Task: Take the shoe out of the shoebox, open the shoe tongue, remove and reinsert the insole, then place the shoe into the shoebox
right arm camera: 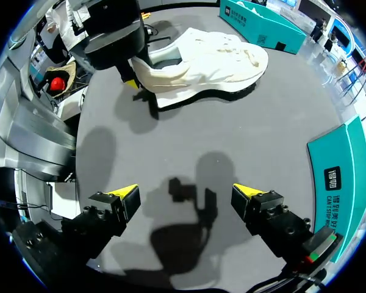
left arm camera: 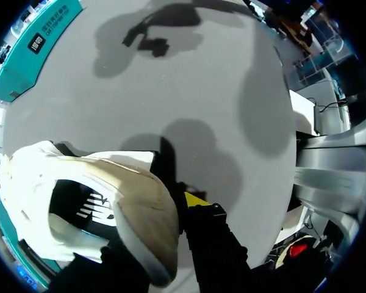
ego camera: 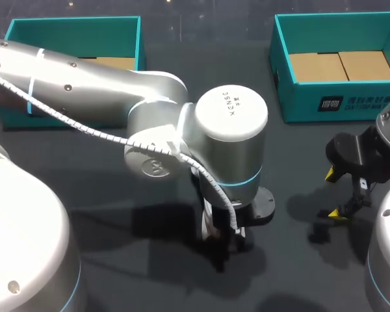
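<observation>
The shoe (right arm camera: 207, 58) is off-white with a cream heel and black inside. The right shoebox (ego camera: 299, 101) and the left shoebox (ego camera: 71, 27) are teal with brown cardboard floors. The worktop (ego camera: 292, 169) is dark grey. The right tool (right arm camera: 186, 194) is black, tipped bright yellow.

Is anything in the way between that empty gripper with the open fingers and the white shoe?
Nothing visible. Bare table lies between the right gripper and the shoe; the left gripper holds its heel end.
</observation>
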